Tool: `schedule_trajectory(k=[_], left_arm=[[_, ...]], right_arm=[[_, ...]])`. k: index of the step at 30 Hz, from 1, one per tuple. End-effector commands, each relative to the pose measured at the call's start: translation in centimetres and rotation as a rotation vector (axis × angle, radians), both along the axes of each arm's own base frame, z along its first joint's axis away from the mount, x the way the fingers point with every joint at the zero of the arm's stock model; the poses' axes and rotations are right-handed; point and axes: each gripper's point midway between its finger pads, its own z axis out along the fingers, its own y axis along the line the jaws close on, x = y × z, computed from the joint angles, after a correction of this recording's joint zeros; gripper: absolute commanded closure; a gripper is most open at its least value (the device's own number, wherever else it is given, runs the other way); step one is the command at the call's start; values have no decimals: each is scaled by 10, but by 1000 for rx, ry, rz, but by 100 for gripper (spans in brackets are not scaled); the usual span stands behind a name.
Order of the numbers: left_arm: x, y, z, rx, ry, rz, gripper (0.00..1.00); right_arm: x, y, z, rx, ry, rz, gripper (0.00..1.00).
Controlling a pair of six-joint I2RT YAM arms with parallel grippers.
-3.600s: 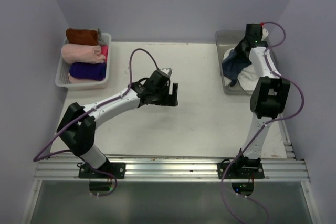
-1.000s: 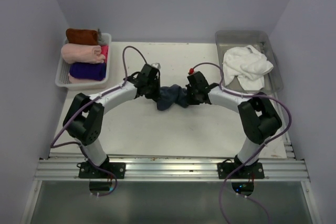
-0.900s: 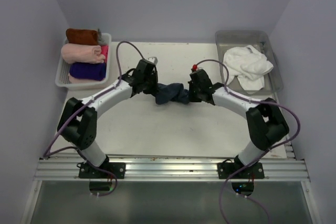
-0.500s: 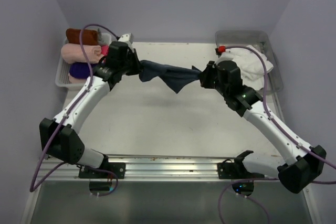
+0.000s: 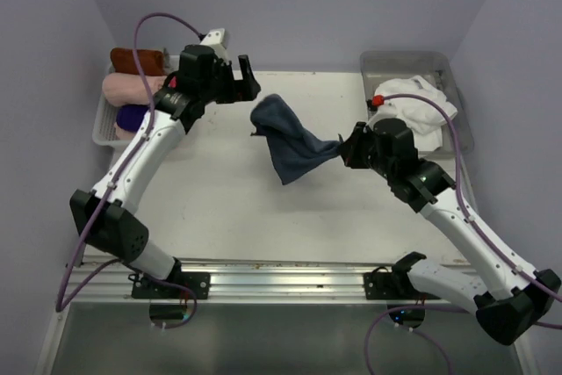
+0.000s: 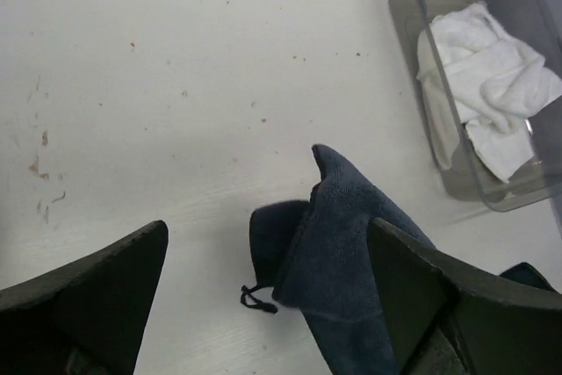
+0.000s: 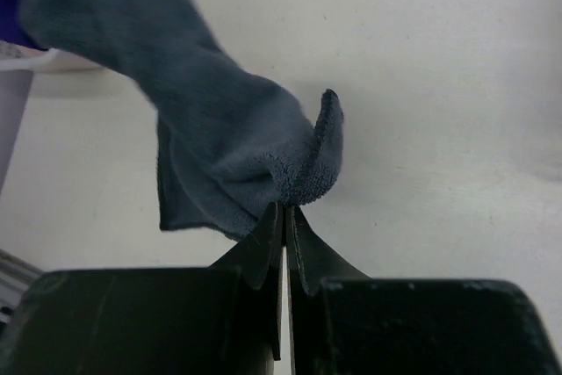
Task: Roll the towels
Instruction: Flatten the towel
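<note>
Left arm (image 5: 145, 154) and right arm (image 5: 470, 230) showed white link shells and black joint housings. Purple cables (image 5: 162, 15) looped along both. Red fitting (image 5: 378, 100) noted at 2 o'clock, right wrist.

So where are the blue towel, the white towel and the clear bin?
blue towel (image 5: 283, 142), top view, middle of the cloth.
white towel (image 6: 490, 85), left wrist view, its crumpled middle.
clear bin (image 5: 406, 59), top view, its far wall.

Blue towel (image 5: 283, 140) dangling over open table (image 5: 219, 191)
</note>
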Motion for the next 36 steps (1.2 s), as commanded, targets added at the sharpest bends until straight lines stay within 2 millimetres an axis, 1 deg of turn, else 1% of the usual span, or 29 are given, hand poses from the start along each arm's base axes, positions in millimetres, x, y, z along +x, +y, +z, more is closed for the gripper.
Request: schedule_trajectory(k=[1, 2, 3, 4, 5, 6, 8, 9, 10, 11, 13, 14, 15, 16, 17, 18, 19, 20, 21, 24, 25, 26, 27, 28, 29, 30, 31, 32, 36], left_arm=[[17, -12, -48, 62, 134, -55, 0], [28, -17, -66, 78, 177, -57, 0], [32, -17, -74, 86, 202, -52, 1], [34, -19, -81, 88, 225, -53, 1], [35, -21, -91, 91, 254, -60, 2], [33, -23, -95, 89, 262, -67, 4], [24, -24, -103, 78, 256, -85, 6], [21, -22, -107, 76, 257, -86, 10], [15, -23, -112, 69, 266, -98, 12], [6, -22, -124, 69, 287, -106, 19], [-8, -25, -138, 59, 324, -136, 25], [-24, -32, -154, 69, 355, -162, 28], [-33, -37, -162, 78, 370, -179, 31], [-42, -46, -170, 79, 385, -194, 31], [-62, -68, -183, 97, 406, -252, 30], [-70, -77, -189, 108, 421, -268, 30], [-75, -83, -194, 109, 441, -268, 29], [-81, -91, -204, 115, 463, -279, 29], [-81, -91, -206, 112, 468, -268, 30], [-72, -90, -204, 113, 448, -230, 30], [-65, -89, -201, 120, 435, -205, 31], [-61, -89, -200, 124, 429, -200, 32], [-57, -88, -200, 129, 424, -193, 32], [-52, -87, -200, 133, 419, -182, 32], [-41, -87, -199, 126, 410, -173, 34], [-36, -85, -201, 129, 413, -166, 34], [-31, -84, -203, 142, 416, -163, 34], [-22, -82, -206, 153, 432, -156, 32], [-8, -81, -218, 203, 444, -164, 22]], right_arm=[[2, -9, -52, -121, 142, -37, 100], [10, -11, -61, -157, 158, -56, 98], [18, -15, -91, -234, 246, -71, 87], [23, -20, -99, -268, 279, -89, 77], [30, -24, -98, -297, 282, -123, 56], [32, -26, -104, -321, 300, -128, 49], [31, -26, -105, -317, 292, -125, 46], [34, -22, -102, -294, 267, -114, 46], [32, -20, -99, -276, 254, -104, 46], [29, -20, -104, -274, 265, -96, 46], [23, -19, -111, -272, 290, -85, 48], [18, -23, -120, -286, 313, -90, 49], [14, -24, -125, -290, 327, -92, 50], [10, -24, -131, -285, 342, -84, 50], [2, -26, -141, -284, 364, -79, 51], [1, -21, -144, -260, 365, -66, 51], [-5, -13, -148, -229, 379, -25, 52], [-13, -9, -159, -221, 404, -2, 52], [-17, 1, -162, -202, 408, 25, 52], [-29, 14, -178, -221, 441, 63, 52], [-34, 24, -181, -224, 436, 90, 53], [-39, 27, -185, -235, 444, 106, 53], [-42, 38, -186, -225, 433, 130, 53], [-44, 42, -192, -231, 443, 140, 54], [-47, 47, -196, -234, 447, 152, 55], [-50, 57, -196, -235, 437, 174, 55], [-51, 59, -203, -253, 451, 179, 55], [-52, 65, -202, -255, 446, 191, 55], [-62, 80, -212, -308, 447, 229, 48]])
